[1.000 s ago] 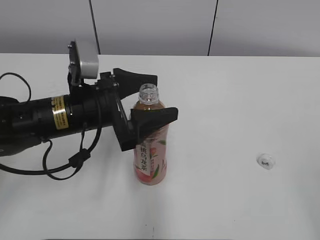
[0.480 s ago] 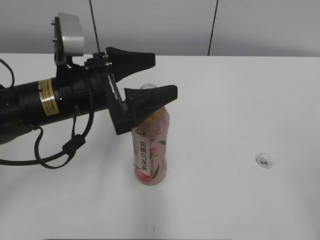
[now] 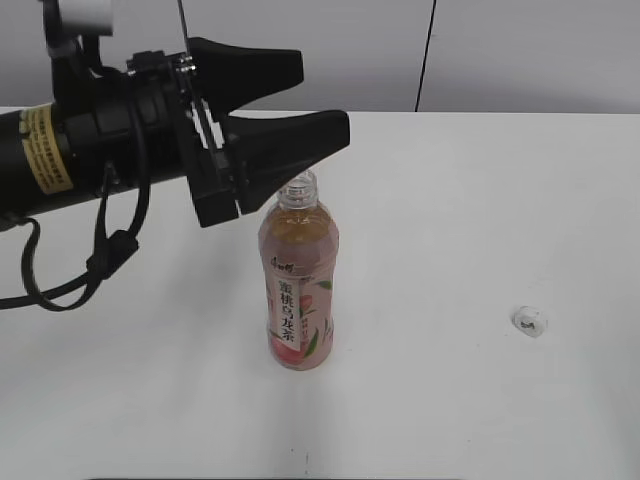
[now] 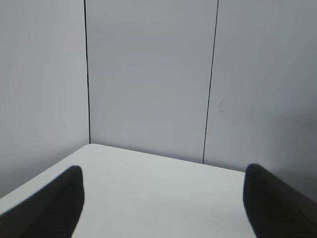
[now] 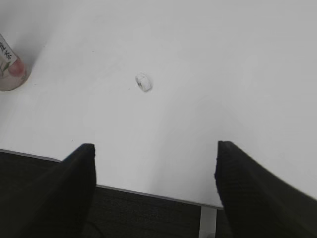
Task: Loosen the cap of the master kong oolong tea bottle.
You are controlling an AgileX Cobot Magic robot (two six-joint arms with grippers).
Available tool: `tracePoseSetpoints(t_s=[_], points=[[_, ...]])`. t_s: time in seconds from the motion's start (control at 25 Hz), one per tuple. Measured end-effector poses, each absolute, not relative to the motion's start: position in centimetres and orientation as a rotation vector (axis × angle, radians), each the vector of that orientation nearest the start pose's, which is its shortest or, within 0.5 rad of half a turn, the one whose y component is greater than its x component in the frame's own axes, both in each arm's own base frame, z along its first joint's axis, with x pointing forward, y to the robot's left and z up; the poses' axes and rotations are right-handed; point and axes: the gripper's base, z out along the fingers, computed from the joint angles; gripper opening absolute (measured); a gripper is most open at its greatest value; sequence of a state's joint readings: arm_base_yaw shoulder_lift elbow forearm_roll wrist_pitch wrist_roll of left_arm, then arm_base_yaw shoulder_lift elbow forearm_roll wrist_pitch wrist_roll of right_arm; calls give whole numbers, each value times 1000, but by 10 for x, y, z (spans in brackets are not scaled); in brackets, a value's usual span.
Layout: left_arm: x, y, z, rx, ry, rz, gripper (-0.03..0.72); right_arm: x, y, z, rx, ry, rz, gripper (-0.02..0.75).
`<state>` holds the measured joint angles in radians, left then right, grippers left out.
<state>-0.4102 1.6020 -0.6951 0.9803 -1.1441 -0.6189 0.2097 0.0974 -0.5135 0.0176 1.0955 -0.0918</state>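
The left tool [image 3: 305,100] hangs up and to the left of the master kong oolong tea bottle [image 3: 298,280], its two black fingers [image 3: 290,140] spread wide and holding nothing, the lower one just above the bottle's open neck. The bottle stands upright on the white surface [image 3: 450,220], uncapped, amber tea inside, pink label facing front. Well to the right of the bottle, the cap [image 3: 529,322] lies by itself on the surface. The right tool [image 5: 153,188] is spread too, empty, past the surface's near edge from the cap.
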Motion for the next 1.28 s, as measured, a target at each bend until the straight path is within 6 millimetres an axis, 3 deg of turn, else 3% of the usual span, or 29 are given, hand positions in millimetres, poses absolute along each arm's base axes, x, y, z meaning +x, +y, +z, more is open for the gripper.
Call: tracePoseSetpoints(t_s=[0.52,1.0,1.28], points=[[222,-167,283,928,1333,-938,592,7,3,278,-325,2140,89,566],[198,-162,296,1019,1425,-993,591,7,3,278,-325,2140,89,566],[181,-153,308,1068,1458,-933,591,7,3,278,-325,2140,89,566]])
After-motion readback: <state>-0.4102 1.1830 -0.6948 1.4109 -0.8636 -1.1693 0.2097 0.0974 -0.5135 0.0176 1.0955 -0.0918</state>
